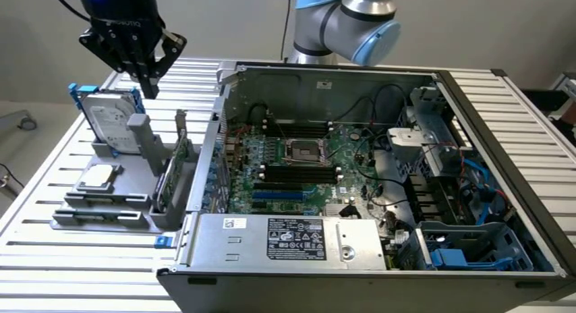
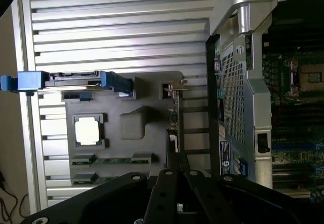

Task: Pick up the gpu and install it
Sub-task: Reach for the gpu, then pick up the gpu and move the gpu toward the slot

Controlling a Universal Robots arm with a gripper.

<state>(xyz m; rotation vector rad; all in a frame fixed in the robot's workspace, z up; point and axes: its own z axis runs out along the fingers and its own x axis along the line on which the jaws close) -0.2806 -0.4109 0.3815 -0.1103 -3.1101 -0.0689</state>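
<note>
The gpu [image 1: 179, 166] stands on its edge in a slot of the grey parts holder [image 1: 135, 212], on the exterior view's left beside the open computer case [image 1: 270, 239]. In the wrist view the gpu [image 2: 173, 116] shows edge-on, its silver bracket at one end. My gripper [image 1: 150, 90] hangs high above the card's side of the holder, in line with the card, away from the hard drive. Its black fingers [image 2: 174, 183] are shut together with nothing between them. The motherboard [image 1: 297, 161] lies bare inside the case.
On the holder also stand a silver hard drive [image 1: 112, 124] in a blue frame, a CPU chip [image 1: 99, 177] and thin memory sticks [image 2: 112, 159]. Cables, a drive cage [image 1: 432, 144] and the power supply [image 1: 293, 240] crowd the case. A ribbed metal table [image 1: 81, 259] carries everything.
</note>
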